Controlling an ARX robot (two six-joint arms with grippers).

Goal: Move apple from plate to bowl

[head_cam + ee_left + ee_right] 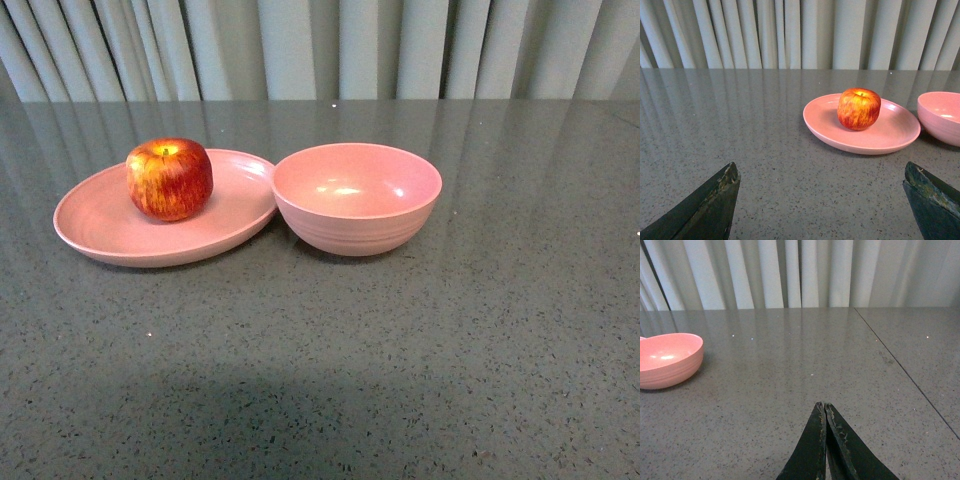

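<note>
Speckled grey counter (pixel 400 350), pale pleated curtain (pixel 300 45) behind. The streaky red apple (pixel 169 178) sits on the shallow matte plate (pixel 100 225), just beside the deep ridged bowl (pixel 355 228). My left hand (pixel 821 172) gapes wide; my right hand (pixel 824 407) is pinched closed.

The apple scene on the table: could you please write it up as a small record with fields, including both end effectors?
apple: on the plate, stem up, untouched
plate: on the table, left of the bowl in the front view; rims close, contact unclear
bowl: upright, empty
table: grey, speckled
curtain: pale, behind the table
left end effector: open wide, empty, facing the apple, short of the plate
right end effector: shut, empty, over bare table beside the bowl
task status: apple not yet moved
</note>
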